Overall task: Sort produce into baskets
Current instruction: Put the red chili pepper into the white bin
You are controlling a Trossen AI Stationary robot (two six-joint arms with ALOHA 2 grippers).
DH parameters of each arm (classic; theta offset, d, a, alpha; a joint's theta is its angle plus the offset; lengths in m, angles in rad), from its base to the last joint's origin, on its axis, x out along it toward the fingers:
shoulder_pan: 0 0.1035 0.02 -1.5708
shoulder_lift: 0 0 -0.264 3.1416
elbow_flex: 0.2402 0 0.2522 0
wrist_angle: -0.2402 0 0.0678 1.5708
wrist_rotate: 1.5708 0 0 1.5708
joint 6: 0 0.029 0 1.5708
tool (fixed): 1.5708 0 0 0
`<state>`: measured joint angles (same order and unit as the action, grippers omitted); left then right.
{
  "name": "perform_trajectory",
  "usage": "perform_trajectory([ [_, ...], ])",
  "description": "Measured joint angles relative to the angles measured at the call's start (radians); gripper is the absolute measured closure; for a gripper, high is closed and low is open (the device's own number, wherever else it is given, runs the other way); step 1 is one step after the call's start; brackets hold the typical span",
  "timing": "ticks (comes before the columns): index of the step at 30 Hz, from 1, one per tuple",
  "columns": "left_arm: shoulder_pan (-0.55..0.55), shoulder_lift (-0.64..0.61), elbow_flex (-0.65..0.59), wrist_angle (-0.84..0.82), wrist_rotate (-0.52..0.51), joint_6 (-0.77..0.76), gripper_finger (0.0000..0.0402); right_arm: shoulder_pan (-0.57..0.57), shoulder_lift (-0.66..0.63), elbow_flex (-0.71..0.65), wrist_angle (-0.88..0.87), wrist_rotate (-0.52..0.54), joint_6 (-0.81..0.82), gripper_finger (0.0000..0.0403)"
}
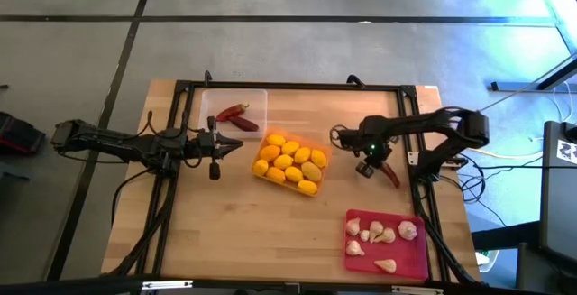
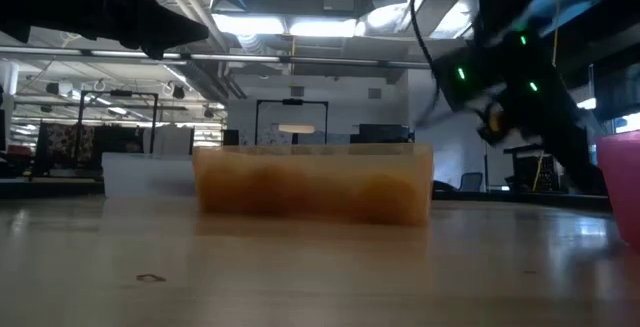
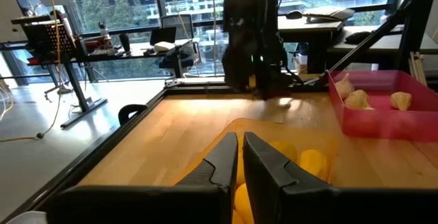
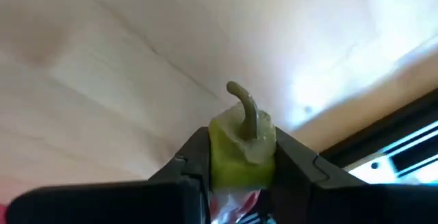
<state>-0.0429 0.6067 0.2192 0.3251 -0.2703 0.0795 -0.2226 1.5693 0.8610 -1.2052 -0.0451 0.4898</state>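
A wooden worktop (image 1: 225, 232) seen from above holds three shallow trays. The clear tray (image 1: 255, 97) near the far edge holds dark red chili peppers (image 1: 236, 115) lying roughly crosswise. The orange tray (image 1: 320, 150) in the middle, turned at a slant, is filled with yellow lemons (image 1: 289, 161). The red-pink tray (image 1: 407, 259) near the front right corner holds whitish garlic bulbs (image 1: 379, 235). The right gripper (image 1: 371, 163) sits just right of the orange tray, its fingers (image 4: 291, 166) pinching a dark red chili pepper (image 1: 389, 174) at its green stem end (image 4: 241, 145); the pepper's long axis runs diagonally, its red tip pointing toward the front right, and its curved stem points toward the worktop. The left gripper (image 1: 215, 162) waits beside the clear tray, fingers (image 3: 219, 166) pressed together, holding nothing.
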Motion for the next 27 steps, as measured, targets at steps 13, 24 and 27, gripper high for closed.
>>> perform_trajectory([
  [13,0.0,-0.011,0.0,0.033,0.0,-0.006,0.038,0.0,-0.076,0.359,0.14,0.362,-0.165,0.0302],
  [24,0.0,-0.03,0.0,0.031,-0.003,-0.027,0.038,-0.008,-0.001,0.387,0.894,0.357,-0.47,0.0302],
  [27,0.0,-0.03,0.0,0.025,-0.005,-0.019,0.038,-0.022,0.057,0.387,1.04,0.313,-0.515,0.0301],
])
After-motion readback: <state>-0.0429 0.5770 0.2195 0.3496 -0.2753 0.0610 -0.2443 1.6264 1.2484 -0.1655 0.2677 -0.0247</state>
